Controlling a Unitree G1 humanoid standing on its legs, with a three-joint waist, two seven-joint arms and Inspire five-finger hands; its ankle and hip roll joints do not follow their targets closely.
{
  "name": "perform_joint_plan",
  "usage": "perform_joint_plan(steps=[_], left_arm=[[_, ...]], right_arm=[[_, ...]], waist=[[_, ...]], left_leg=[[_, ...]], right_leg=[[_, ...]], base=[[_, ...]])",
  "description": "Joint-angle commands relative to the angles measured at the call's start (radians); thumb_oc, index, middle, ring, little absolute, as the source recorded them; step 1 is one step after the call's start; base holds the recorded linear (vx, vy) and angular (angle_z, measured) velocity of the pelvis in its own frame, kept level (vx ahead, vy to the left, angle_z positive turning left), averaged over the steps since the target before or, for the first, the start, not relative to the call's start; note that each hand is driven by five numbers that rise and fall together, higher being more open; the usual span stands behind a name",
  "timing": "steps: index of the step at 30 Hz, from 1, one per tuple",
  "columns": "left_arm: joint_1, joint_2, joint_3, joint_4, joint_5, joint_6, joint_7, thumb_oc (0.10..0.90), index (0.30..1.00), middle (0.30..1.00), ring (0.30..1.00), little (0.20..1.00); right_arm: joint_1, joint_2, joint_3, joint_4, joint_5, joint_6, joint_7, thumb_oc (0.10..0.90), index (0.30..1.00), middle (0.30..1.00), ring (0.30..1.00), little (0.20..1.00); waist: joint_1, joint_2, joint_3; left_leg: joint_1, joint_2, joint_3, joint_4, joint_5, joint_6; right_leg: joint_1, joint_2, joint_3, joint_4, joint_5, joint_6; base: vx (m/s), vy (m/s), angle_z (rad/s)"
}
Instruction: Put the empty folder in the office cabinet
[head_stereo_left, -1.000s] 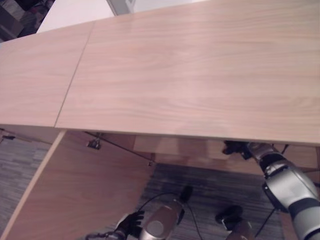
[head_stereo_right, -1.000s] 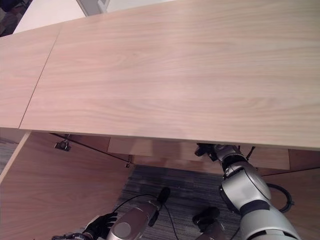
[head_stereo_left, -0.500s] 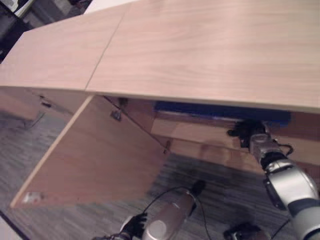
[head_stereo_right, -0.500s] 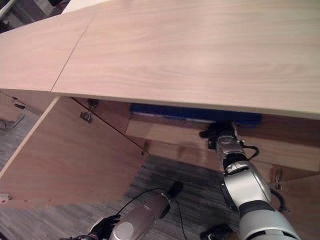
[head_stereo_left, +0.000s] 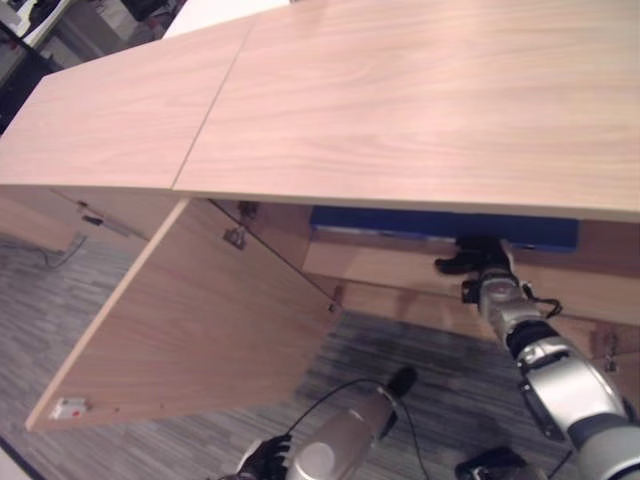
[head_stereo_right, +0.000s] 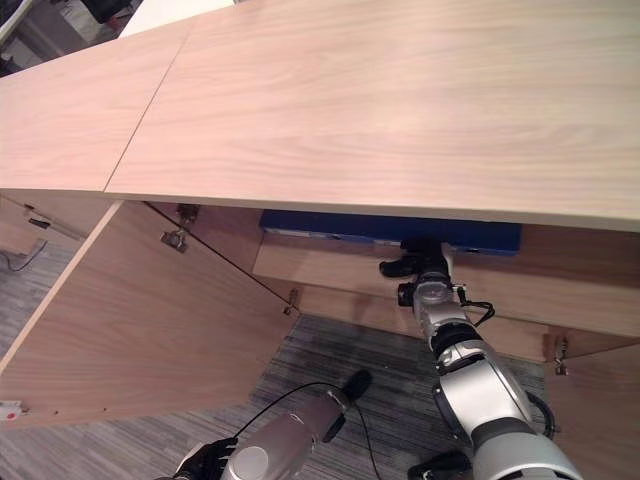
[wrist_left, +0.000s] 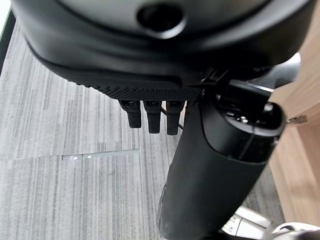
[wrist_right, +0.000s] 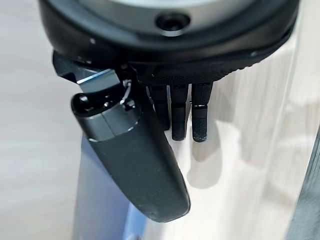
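A blue folder (head_stereo_left: 400, 221) lies flat on the upper shelf of the wooden office cabinet (head_stereo_left: 420, 100), just under its top board. My right hand (head_stereo_right: 418, 270) reaches in over the shelf, right below the folder's middle. In the right wrist view the thumb (wrist_right: 135, 155) lies over the blue folder (wrist_right: 97, 200), while the fingers (wrist_right: 182, 112) hang relaxed over pale wood, gripping nothing. My left hand (head_stereo_left: 262, 458) hangs low over the carpet with relaxed fingers (wrist_left: 147, 115) and is empty.
The cabinet's left door (head_stereo_left: 190, 330) stands wide open, swung out toward me over the grey carpet (head_stereo_left: 420, 360). A second door (head_stereo_right: 600, 400) shows at the right. A lower wooden shelf (head_stereo_right: 330, 275) runs beneath the folder.
The camera has moved, so the whole picture shifted and the folder under the top board came into view. My right hand has moved in over the shelf, with its arm stretched a little further in.
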Motion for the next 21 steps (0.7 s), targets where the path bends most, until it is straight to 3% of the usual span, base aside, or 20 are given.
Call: perform_joint_plan(steps=[1, 7, 13, 21], left_arm=[[0.075, 0.070, -0.015, 0.019, -0.005, -0.010, 0.022, 0.800, 0.900, 0.900, 0.900, 0.900], [0.085, 0.101, 0.005, 0.004, -0.012, -0.017, 0.016, 0.800, 0.900, 0.900, 0.900, 0.900], [0.096, 0.120, 0.035, 0.043, -0.017, -0.024, 0.022, 0.800, 0.900, 0.900, 0.900, 0.900], [0.095, 0.125, 0.094, 0.091, -0.016, -0.033, 0.030, 0.800, 0.900, 0.900, 0.900, 0.900]], right_arm=[[-0.065, 0.011, 0.049, 0.011, -0.113, -0.014, 0.024, 0.800, 0.900, 0.900, 0.900, 0.900], [-0.075, 0.041, 0.073, 0.033, -0.148, -0.007, 0.036, 0.800, 0.900, 0.900, 0.900, 0.900], [-0.106, 0.079, 0.096, 0.047, -0.154, -0.016, 0.034, 0.800, 0.900, 0.900, 0.900, 0.900], [-0.060, 0.122, 0.141, -0.007, -0.204, -0.031, 0.041, 0.800, 0.900, 0.900, 0.900, 0.900]], waist=[[0.006, -0.026, -0.046], [-0.012, -0.054, -0.072], [-0.023, -0.086, -0.104], [-0.055, -0.118, -0.139]], left_leg=[[0.112, 0.007, 0.072, -0.114, -0.116, 0.089], [0.185, 0.094, 0.075, -0.216, -0.083, 0.061], [0.259, 0.171, 0.102, -0.311, -0.048, 0.031], [0.335, 0.238, 0.157, -0.334, -0.047, -0.004]], right_leg=[[0.061, -0.016, 0.058, -0.131, 0.213, 0.155], [0.152, 0.081, -0.002, -0.276, 0.259, 0.153], [0.226, 0.184, -0.019, -0.415, 0.289, 0.147], [0.341, 0.302, -0.011, -0.570, 0.296, 0.129]], base=[[-0.01, -0.073, -0.26], [0.00, -0.082, -0.18], [0.02, -0.085, -0.20], [0.02, -0.087, -0.22]])
